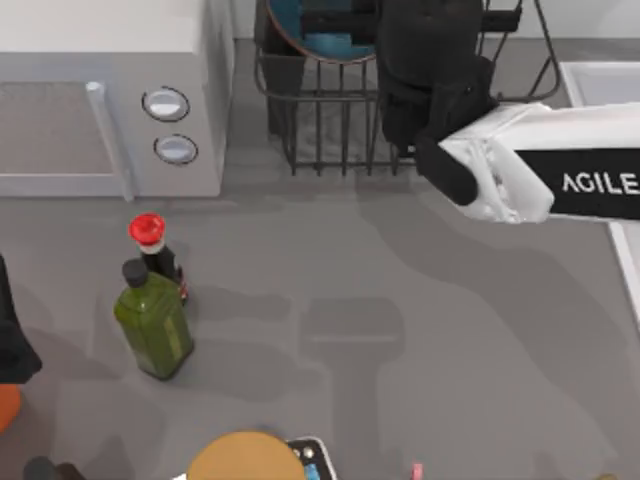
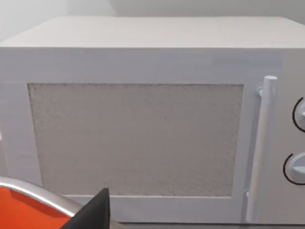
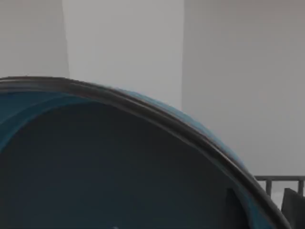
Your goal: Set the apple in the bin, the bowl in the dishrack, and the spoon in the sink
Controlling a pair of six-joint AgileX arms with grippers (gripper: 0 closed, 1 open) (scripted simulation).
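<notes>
The teal-blue bowl with its reddish-brown rim is held tilted in my right gripper above the black wire dishrack at the back of the table. My right gripper reaches in from the right and hangs over the rack, right at the bowl. In the right wrist view the bowl is very close, with rack bars behind it. The pale sink lies at the right edge. My left gripper is parked at the far left edge. The apple and the spoon are out of view.
A grey microwave with two knobs stands at the back left. A dark bottle with a red cap and a green bottle stand left of centre. An orange object with a silver rim lies by the left gripper. A tan round object is at the front edge.
</notes>
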